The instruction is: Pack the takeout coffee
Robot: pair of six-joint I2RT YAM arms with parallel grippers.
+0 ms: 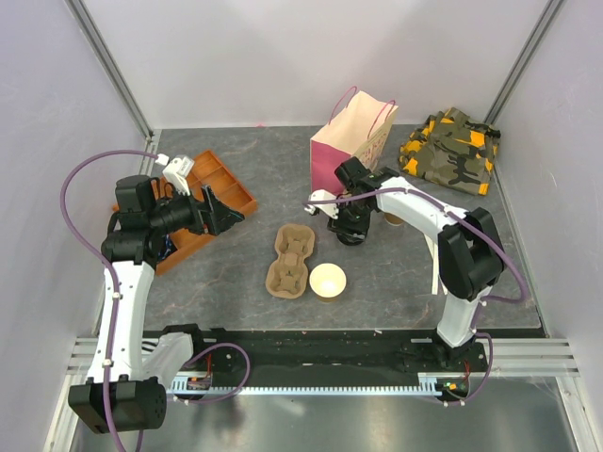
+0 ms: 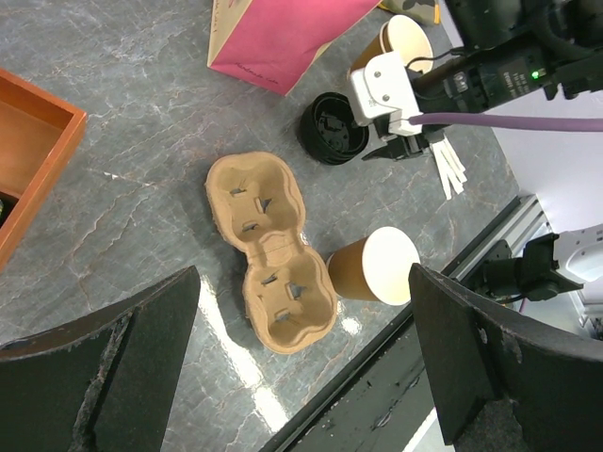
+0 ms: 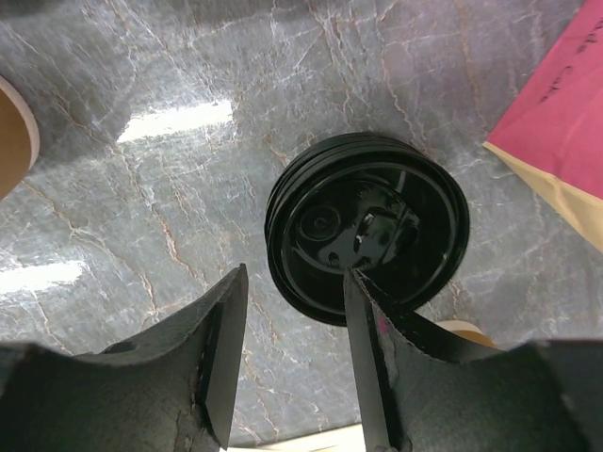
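Observation:
No lidded takeout coffee shows in any view. A lidless tan cup (image 1: 328, 281) (image 2: 377, 266) stands beside a brown two-hole cardboard carrier (image 1: 290, 260) (image 2: 268, 250). Another lidless cup (image 2: 405, 42) stands behind my right arm. A stack of black lids (image 3: 367, 226) (image 2: 332, 127) lies on the table by the pink bag (image 1: 353, 141). My right gripper (image 3: 294, 278) (image 1: 349, 231) hangs low over it with its jaws apart, one finger over the stack's near rim and the other beside it. My left gripper (image 2: 303, 358) (image 1: 221, 212) is wide open, high up to the left of the carrier.
An orange divided tray (image 1: 221, 184) (image 2: 28, 151) sits at the back left. A camouflage cloth (image 1: 450, 149) lies at the back right. Wooden stirrers (image 2: 450, 165) lie near the right arm. White walls close in three sides.

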